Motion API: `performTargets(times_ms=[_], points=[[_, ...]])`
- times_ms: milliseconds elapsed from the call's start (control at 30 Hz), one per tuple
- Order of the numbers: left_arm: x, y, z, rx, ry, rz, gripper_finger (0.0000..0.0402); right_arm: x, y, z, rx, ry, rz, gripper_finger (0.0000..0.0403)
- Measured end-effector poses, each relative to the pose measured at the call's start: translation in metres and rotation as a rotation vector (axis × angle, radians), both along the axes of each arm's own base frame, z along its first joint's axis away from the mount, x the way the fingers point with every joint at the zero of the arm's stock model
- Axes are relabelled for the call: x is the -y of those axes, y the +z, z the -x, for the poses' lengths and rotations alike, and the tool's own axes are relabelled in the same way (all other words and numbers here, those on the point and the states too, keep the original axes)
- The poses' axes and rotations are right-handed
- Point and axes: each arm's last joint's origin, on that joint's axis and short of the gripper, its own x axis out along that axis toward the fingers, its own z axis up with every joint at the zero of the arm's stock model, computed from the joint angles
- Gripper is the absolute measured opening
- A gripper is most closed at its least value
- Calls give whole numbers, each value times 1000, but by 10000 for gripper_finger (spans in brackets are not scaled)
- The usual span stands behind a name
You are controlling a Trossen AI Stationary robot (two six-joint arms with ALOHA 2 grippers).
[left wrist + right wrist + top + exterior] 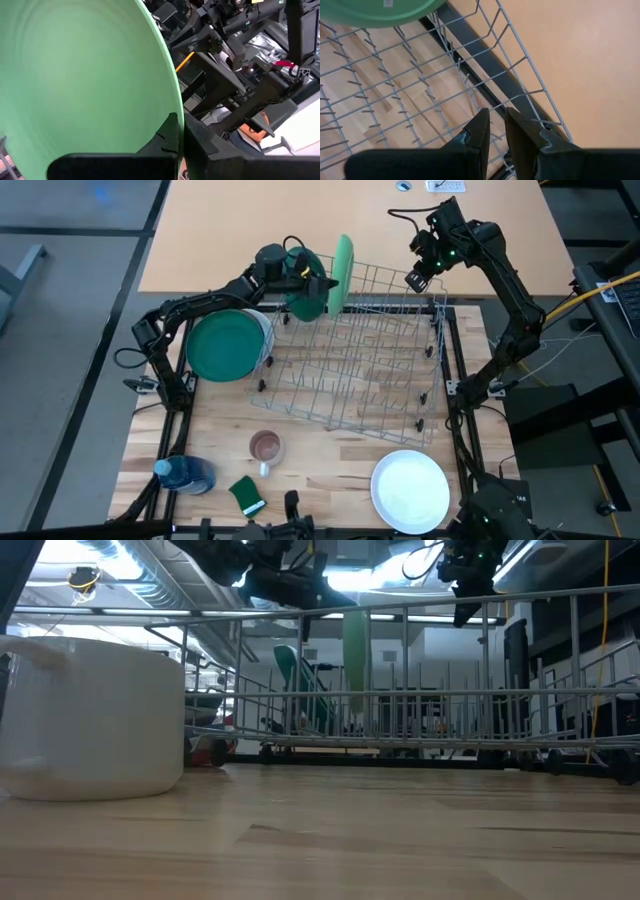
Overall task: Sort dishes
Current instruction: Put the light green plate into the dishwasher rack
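Light green plate point(343, 275) stands on edge in the rack's point(380, 370) far-left corner; it looks rigid, light and slick, so take it by the rim. Your left gripper point(312, 280) is clamped on the light green plate's point(306, 298) rim. Right gripper point(418, 278) hovers over the rack's far-right corner, jaws slightly apart, holding nothing.

A grey floor point(60, 300) surrounds the pale wooden table point(230, 230), with ceiling ducts point(110, 570) overhead.

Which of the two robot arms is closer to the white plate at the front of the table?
The right arm: the white plate lies toward the right arm's side, but the right gripper and left gripper are both far off, over the rack's far end.
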Motion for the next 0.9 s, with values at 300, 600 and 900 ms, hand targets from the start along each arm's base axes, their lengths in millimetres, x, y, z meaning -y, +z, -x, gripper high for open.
performTargets(times_ms=[300,600,900], points=[[-2,-4,3,-45,42,62,0,0,0,0,0,0,0,65],[-3,-13,5,-114,115,163,24,0,0,0,-1,0,-1,65],[-3,-15,5,-117,122,178,66,0,0,0,-1,0,-2,65]])
